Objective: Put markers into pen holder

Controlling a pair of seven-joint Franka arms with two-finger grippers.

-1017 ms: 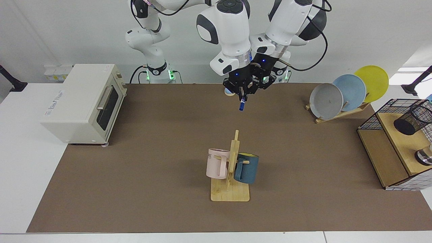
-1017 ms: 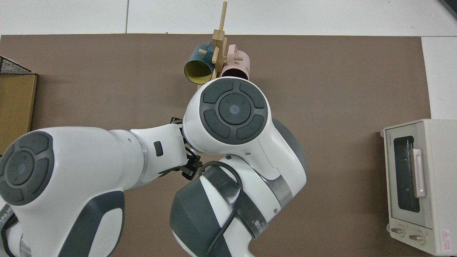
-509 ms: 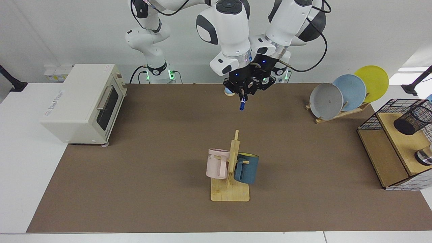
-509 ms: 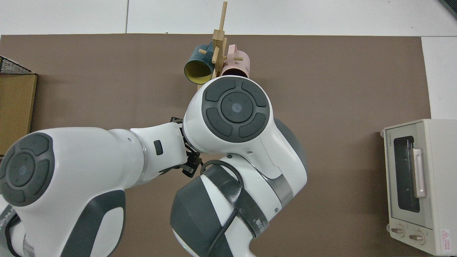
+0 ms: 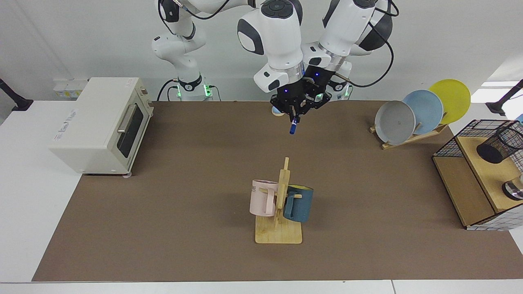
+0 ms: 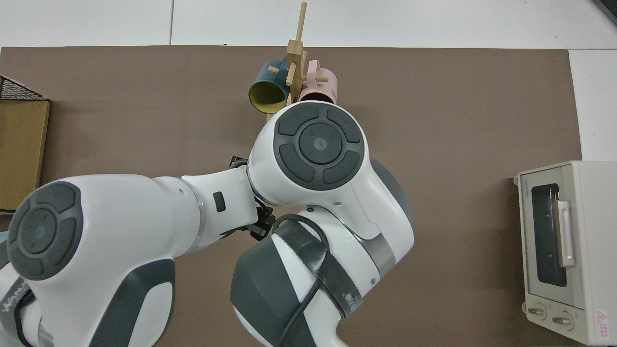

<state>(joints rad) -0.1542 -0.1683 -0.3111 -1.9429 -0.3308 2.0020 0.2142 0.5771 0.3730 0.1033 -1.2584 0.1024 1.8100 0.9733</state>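
Both grippers are bunched together over the far edge of the brown worktop (image 5: 163, 212), well above the mat. The right gripper (image 5: 292, 115) points down with its fingers closed on the marker (image 5: 292, 127), which hangs nearly upright below them, dark blue end lowest, clear of the surface. The left gripper (image 5: 315, 99) sits just beside it, pressed in close from the other side; I cannot tell how that one stands, as the black parts of the two overlap. From above, the two white arms cover most of the spot and only bits of the black gripper parts show there, not the marker.

The pen holder (image 5: 499, 143), a small black mesh cup, stands tilted on the wooden top shelf of the black wire basket (image 5: 453, 148) at the end of the worktop nearest the left arm's side, well apart from the marker.

Between the grippers and the near edge stands a wooden mug tree (image 5: 280, 212) with a pink mug (image 5: 261, 198) and a blue mug (image 5: 299, 203) hung on either side. A cream toaster oven (image 5: 100, 124) sits at the opposite end, and a wooden rack near the basket holds a grey plate (image 5: 394, 122), a light blue plate (image 5: 425, 108) and a yellow plate (image 5: 452, 97) on edge.
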